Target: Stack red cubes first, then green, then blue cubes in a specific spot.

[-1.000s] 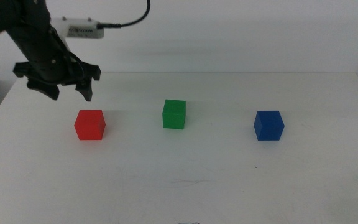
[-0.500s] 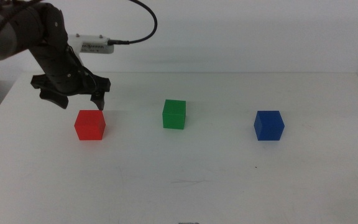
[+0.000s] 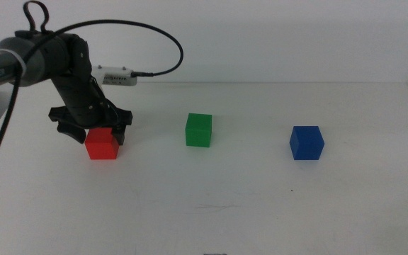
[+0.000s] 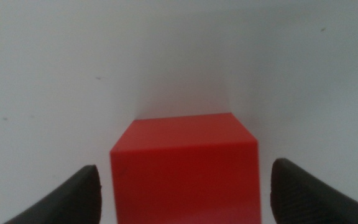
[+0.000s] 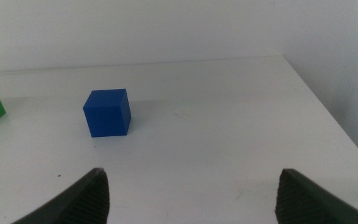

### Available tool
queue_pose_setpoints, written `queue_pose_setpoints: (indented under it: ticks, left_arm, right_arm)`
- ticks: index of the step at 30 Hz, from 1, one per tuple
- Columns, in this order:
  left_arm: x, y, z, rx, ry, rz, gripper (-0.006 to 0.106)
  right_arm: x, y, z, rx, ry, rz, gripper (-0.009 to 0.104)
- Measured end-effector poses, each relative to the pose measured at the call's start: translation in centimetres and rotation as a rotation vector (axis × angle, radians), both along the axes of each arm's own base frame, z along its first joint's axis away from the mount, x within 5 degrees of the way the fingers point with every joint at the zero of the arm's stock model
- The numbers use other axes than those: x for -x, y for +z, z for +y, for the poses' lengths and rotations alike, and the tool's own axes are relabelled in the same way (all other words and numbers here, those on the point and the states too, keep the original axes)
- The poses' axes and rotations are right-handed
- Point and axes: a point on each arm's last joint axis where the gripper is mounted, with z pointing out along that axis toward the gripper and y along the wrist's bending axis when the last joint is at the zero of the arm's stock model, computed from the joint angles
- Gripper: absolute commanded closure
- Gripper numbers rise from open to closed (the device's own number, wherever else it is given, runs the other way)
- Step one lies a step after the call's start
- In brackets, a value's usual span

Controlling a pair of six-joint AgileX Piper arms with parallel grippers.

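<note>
Left wrist view: left end effector (image 4: 182, 193) straddling red cube (image 4: 185, 167), jaws apart; centring before closing advisable. Right end effector (image 5: 188, 193) waiting, jaws apart.

Red cube (image 3: 103, 143) is sitting flat on the white tabletop at the left end of the row, matte, plain faces, upright. In the left wrist view it (image 4: 185, 168) is lying between two dark jaws, gaps showing on both sides. Green cube (image 3: 198, 130) is sitting mid-row, well apart from red. Blue cube (image 3: 307, 142) is sitting at the right end, upright, untouched.
</note>
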Motion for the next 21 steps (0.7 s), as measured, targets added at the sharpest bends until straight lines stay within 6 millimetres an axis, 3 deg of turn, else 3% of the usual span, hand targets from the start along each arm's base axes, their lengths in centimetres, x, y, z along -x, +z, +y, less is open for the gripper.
queue_pose_setpoints:
  ticks: [3, 6, 10, 13, 16, 21]
  left_arm:
    - [-0.2, -0.8, 0.0, 0.001, 0.010, 0.014, 0.025]
    - [-0.4, -1.1, -0.1, 0.004, 0.027, 0.018, 0.044]
    - [-0.8, -0.6, -0.1, 0.006, 0.029, 0.009, 0.074]
    - [-0.8, 0.1, -0.1, 0.000, 0.013, 0.024, 0.089]
    - [-0.5, 0.5, -0.1, -0.012, -0.010, 0.081, 0.097]
    - [1.7, 1.3, -0.3, 0.003, 0.034, 0.129, 0.098]
  right_arm:
    - [0.0, 0.0, 0.0, 0.000, 0.000, 0.000, 0.022]
    - [0.0, 0.0, 0.0, 0.000, 0.000, 0.000, 0.022]
    - [0.0, 0.0, 0.0, 0.000, 0.000, 0.000, 0.022]
    - [0.0, 0.0, 0.0, 0.000, 0.000, 0.000, 0.022]
    - [0.0, 0.0, 0.0, 0.000, 0.000, 0.000, 0.022]
    - [0.0, 0.0, 0.0, 0.000, 0.000, 0.000, 0.022]
